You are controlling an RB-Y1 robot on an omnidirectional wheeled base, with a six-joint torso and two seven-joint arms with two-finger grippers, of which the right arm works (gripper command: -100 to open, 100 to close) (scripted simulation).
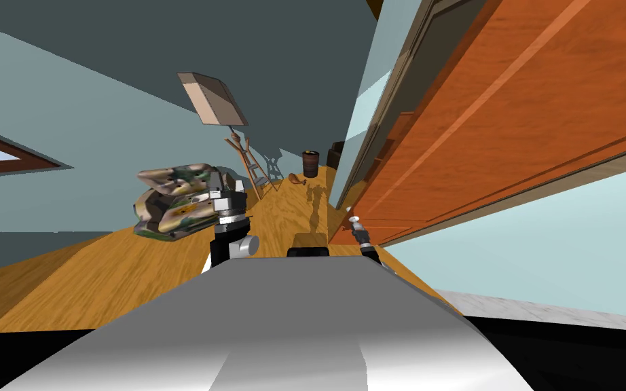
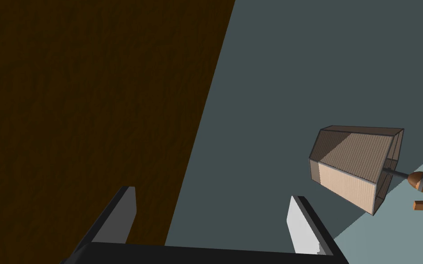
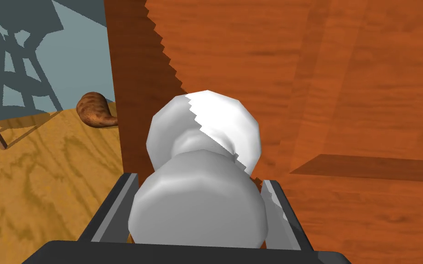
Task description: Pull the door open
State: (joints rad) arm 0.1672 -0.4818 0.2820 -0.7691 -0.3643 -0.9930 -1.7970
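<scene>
Right gripper (image 3: 200, 181), jaws clamping white knob (image 3: 201, 151) on orange door (image 3: 343, 91); grasp looking done, next needing steady pull. Left gripper (image 2: 213, 192) idling, jaws open.

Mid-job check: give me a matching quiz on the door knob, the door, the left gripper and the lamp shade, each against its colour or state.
Things:
1. door knob
2. door
3. left gripper
4. lamp shade

Colour or state:
a. beige
b. open, holding nothing
c. clamped by the right gripper
d. orange-brown wood

Pairs: 1-c, 2-d, 3-b, 4-a.
</scene>
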